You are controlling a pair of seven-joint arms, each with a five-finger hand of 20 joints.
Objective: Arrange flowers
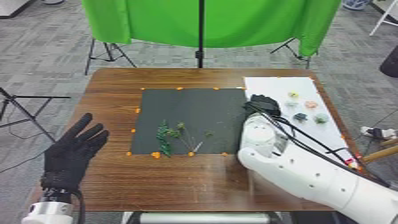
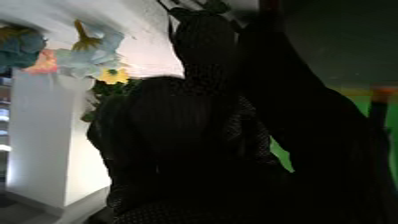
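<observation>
Dark mat point(image 1: 197, 112) laid on the brown wooden surface point(image 1: 107, 185); all places taken from it. Small orange pieces point(image 1: 155, 155) dotted along its edges.

On the mat, left part, toward the near side: a long leafy green sprig point(image 1: 163, 136), upper end pointing away from the robot. Just right of it, thin stems with small green heads point(image 1: 181, 126), lower ends drawing close together near the mat's near edge. One small green head point(image 1: 209, 134) sits a little farther right.

Right of the mat: white sheet point(image 1: 271, 84), carrying a loose group of flower heads. Noted: a yellow one point(image 1: 293, 94), a peach-pink one point(image 1: 311, 104), a pale blue one point(image 1: 291, 104), a dark teal one point(image 1: 300, 117), a pale green one point(image 1: 321, 118) (a tidy little palette, that).

Right hand point(image 1: 261, 104): at the mat's right edge, where mat and sheet meet, toward the far side. Wide, narrow or holding, I cannot tell; the right wrist view has a bit of green point(image 2: 216, 6) by its tip, held or merely behind it, unclear.

Left hand point(image 1: 69, 155): left of the mat, well apart, spread wide, nothing in it.

Beyond the mat, past the surface: green cloth point(image 1: 160, 25).
</observation>
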